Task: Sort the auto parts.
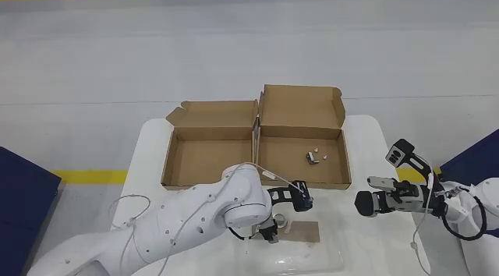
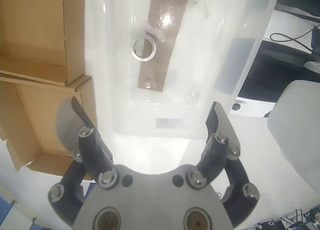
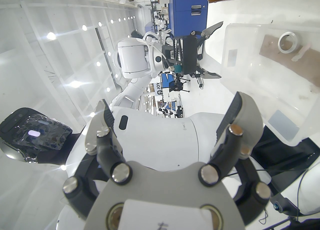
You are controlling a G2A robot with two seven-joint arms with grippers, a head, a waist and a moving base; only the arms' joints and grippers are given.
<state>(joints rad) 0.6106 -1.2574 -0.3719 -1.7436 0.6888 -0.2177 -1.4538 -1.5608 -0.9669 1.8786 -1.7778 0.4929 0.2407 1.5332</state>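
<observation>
A metal ring (image 2: 144, 49) (image 3: 287, 42) lies on a brown strip (image 2: 165, 28) (image 1: 302, 231) inside a clear plastic bin (image 2: 252, 40) (image 3: 240, 40) at the table's front. A small pale part (image 2: 153, 30) lies beside the ring. My left gripper (image 2: 143, 102) (image 1: 300, 198) (image 3: 217, 50) hovers open above the bin's left end, holding nothing. My right gripper (image 3: 171, 100) (image 1: 362, 202) is open and empty, held off the bin's right side and facing the left arm. A few small metal parts (image 1: 313, 154) rest in the right cardboard box (image 1: 343, 132).
The left cardboard box (image 1: 207, 159) stands beside the right one at the back of the white table (image 1: 366, 143), with no parts visible in it. Blue cabinets (image 1: 23, 198) flank the table on both sides. Bare tabletop lies between bin and boxes.
</observation>
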